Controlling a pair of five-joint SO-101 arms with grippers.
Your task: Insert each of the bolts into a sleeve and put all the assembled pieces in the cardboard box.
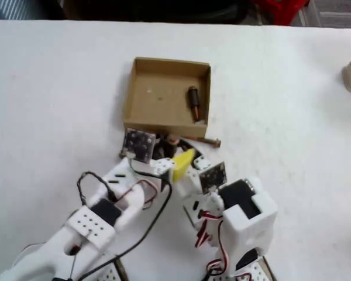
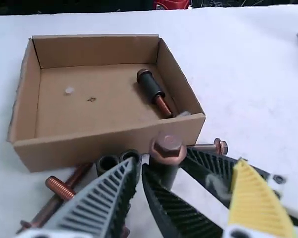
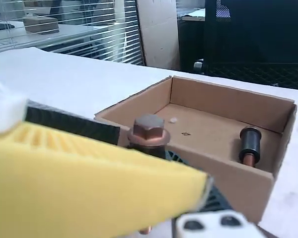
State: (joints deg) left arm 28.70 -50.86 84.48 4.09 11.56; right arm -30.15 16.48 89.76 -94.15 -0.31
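White table (image 1: 58,88) — cardboard box (image 1: 158,102), loose bolts (image 1: 206,141)

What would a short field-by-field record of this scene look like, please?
box: open cardboard, just beyond both grippers
in box: one sleeved bolt, lying near a side wall
upright bolt: in a sleeve, outside the box's front wall, between the left gripper and the right gripper
loose sleeves: two, by the front wall
loose bolts: one near the box's front corner, more lying beside the left gripper
progress: one assembled piece boxed, the others not yet
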